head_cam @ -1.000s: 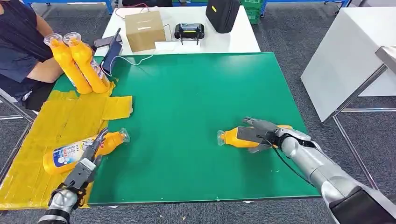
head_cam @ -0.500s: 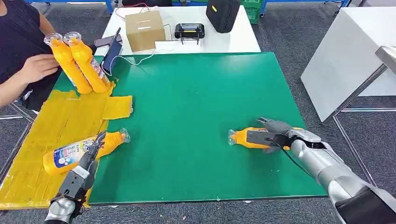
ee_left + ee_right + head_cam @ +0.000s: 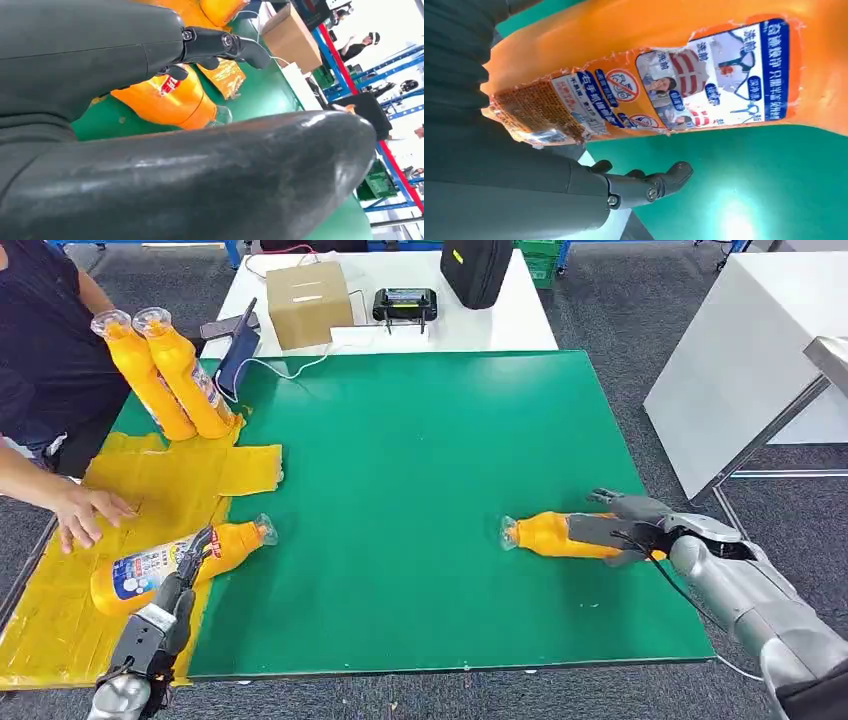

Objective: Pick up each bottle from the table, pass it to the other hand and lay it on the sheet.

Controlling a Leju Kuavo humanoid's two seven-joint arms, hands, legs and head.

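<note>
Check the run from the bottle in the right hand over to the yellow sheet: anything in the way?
Nothing stands on the green mat between the orange bottle in the right hand and the yellow sheet. On the sheet itself lie another bottle and a person's hand.

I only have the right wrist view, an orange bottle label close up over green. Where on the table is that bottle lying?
Observer: The orange bottle lies on its side on the green mat, near the robot's right edge, with the right hand holding its base end.
Operator: Is anything on the sheet already?
Observer: A labelled bottle lies on the yellow sheet, its neck reaching out over the mat, with the left hand open just beside it.
Operator: Is anyone close by?
Observer: A person's hand rests on the sheet beside that labelled bottle.
</note>
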